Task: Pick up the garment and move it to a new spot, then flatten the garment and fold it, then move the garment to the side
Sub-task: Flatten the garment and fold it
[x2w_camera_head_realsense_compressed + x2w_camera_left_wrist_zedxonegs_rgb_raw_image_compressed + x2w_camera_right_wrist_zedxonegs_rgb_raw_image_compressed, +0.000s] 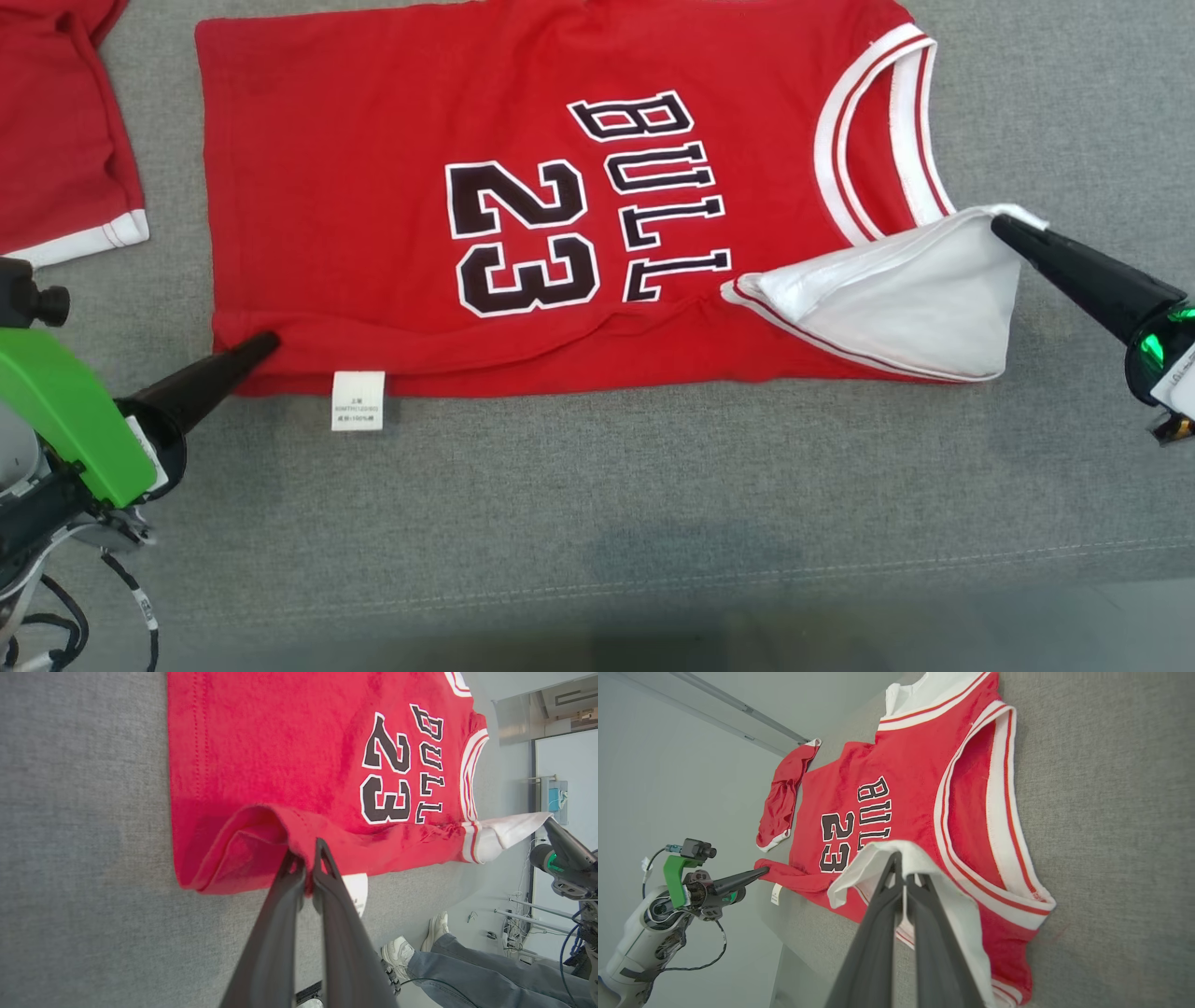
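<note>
Left gripper [269,343] enters from the lower left of the head view, fingers slanting up and right, clenched on the jersey [373,187] at its bottom hem corner. The left wrist view shows red cloth pinched between the fingers and raised into a small tent.

Right gripper [1001,226] reaches in from the right edge, clamped on a shoulder strap turned over to show white lining.

Jersey lies flat across upper centre on the grey cloth surface [653,495], with part of its top edge cut off by the frame. Wide bare surface below it.

Second red garment [56,140] at upper left, cropped, near the jersey. Care label [358,401] print illegible.
</note>
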You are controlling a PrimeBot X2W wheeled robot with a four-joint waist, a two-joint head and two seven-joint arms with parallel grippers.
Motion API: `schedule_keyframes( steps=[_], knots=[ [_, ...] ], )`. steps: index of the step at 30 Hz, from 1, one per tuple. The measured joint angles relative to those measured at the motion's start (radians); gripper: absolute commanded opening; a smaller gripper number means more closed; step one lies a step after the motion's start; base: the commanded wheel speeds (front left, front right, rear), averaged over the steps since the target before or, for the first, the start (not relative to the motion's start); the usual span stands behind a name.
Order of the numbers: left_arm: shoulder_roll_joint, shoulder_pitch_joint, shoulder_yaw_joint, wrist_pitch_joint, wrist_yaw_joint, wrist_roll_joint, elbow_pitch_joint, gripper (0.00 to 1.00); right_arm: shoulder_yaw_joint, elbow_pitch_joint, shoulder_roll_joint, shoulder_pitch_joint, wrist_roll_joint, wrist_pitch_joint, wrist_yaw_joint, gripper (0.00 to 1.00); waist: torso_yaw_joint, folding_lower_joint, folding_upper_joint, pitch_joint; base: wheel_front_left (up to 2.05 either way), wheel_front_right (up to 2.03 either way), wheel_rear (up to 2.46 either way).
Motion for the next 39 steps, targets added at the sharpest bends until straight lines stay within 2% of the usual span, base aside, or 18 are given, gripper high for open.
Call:
schedule_keyframes(
  steps=[18,19,20,22,23,24,25,26,28,29,30,32,33,34,35,37,39],
  knots=[
    [-0.028,-0.118,0.003,0.043,0.022,-0.043,0.125,0.0,0.079,0.109,0.054,-0.162,-0.072,0.061,-0.01,0.0,-0.007,0.0001,0.0,0.055,0.0,0.0,0.0],
    [-0.031,-0.123,0.003,0.043,0.022,-0.042,0.131,0.03,0.084,0.114,0.058,-0.17,-0.077,0.064,-0.01,0.0,-0.007,0.0,0.0,0.056,0.0,0.0,0.0],
    [-0.033,-0.127,0.003,0.043,0.022,-0.042,0.136,0.07,0.087,0.118,0.063,-0.176,-0.079,0.067,-0.01,0.0,-0.007,0.0001,0.0,0.058,0.0,0.0,0.0],
    [-0.04,-0.134,0.006,0.041,0.022,-0.042,0.148,0.45,0.096,0.126,0.071,-0.19,-0.089,0.07,-0.009,0.0,-0.006,0.0001,0.0,0.06,0.0,0.0,0.0],
    [-0.043,-0.137,0.006,0.041,0.024,-0.042,0.152,0.8,0.099,0.131,0.075,-0.196,-0.096,0.07,-0.009,0.0,-0.006,0.0001,0.0,0.062,0.0,0.0,0.0],
    [-0.045,-0.141,0.006,0.041,0.025,-0.041,0.156,1.0,0.1,0.137,0.077,-0.202,-0.099,0.07,-0.009,0.0,-0.005,0.0001,0.0,0.063,0.0,0.0,0.0],
    [-0.045,-0.146,0.006,0.04,0.025,-0.041,0.161,1.0,0.101,0.143,0.08,-0.21,-0.106,0.07,-0.009,0.0,-0.005,0.0001,0.0,0.064,0.0,0.0,0.0],
    [-0.046,-0.151,0.008,0.04,0.025,-0.041,0.166,1.0,0.1,0.15,0.084,-0.218,-0.113,0.069,-0.009,0.18,-0.004,0.0001,0.0,0.065,0.0,0.0,0.0],
    [-0.048,-0.159,0.009,0.039,0.025,-0.041,0.175,1.0,0.102,0.16,0.09,-0.232,-0.117,0.069,-0.008,0.26,-0.003,0.0001,0.0,0.067,0.0,0.0,0.0],
    [-0.05,-0.162,0.009,0.034,0.025,-0.041,0.177,1.0,0.105,0.164,0.092,-0.237,-0.123,0.069,-0.008,0.4,-0.003,0.0001,0.0,0.067,0.0,0.0,0.0],
    [-0.053,-0.166,0.009,0.032,0.025,-0.041,0.18,1.0,0.107,0.173,0.095,-0.241,-0.13,0.068,-0.007,0.45,-0.002,0.0001,0.0,0.068,0.0,0.0,0.0],
    [-0.06,-0.173,0.011,0.031,0.029,-0.041,0.187,1.0,0.114,0.187,0.102,-0.252,-0.14,0.066,-0.002,0.47,-0.001,0.0001,0.0,0.069,0.0,0.0,0.0],
    [-0.066,-0.177,0.014,0.028,0.029,-0.041,0.193,1.0,0.115,0.194,0.108,-0.257,-0.15,0.059,0.001,0.65,-0.001,0.0001,0.0,0.069,0.0,0.0,0.0],
    [-0.073,-0.183,0.019,0.018,0.029,-0.041,0.199,1.0,0.116,0.202,0.114,-0.263,-0.156,0.055,0.002,0.61,-0.001,0.0001,0.0,0.069,0.0,0.0,0.0],
    [-0.08,-0.189,0.026,0.008,0.029,-0.041,0.206,1.0,0.119,0.209,0.118,-0.27,-0.162,0.052,0.002,0.63,0.0,0.0,0.0,0.07,0.0,0.0,0.0],
    [-0.094,-0.204,0.045,-0.013,0.029,-0.041,0.224,1.0,0.119,0.225,0.129,-0.281,-0.18,0.035,0.002,0.77,0.0,0.0001,0.0,0.07,0.0,0.0,0.0],
    [-0.114,-0.216,0.076,-0.044,0.029,-0.045,0.257,1.0,0.121,0.242,0.139,-0.296,-0.209,0.015,0.011,0.82,0.001,0.0001,0.0,0.071,0.0,0.0,0.0]
  ],
)
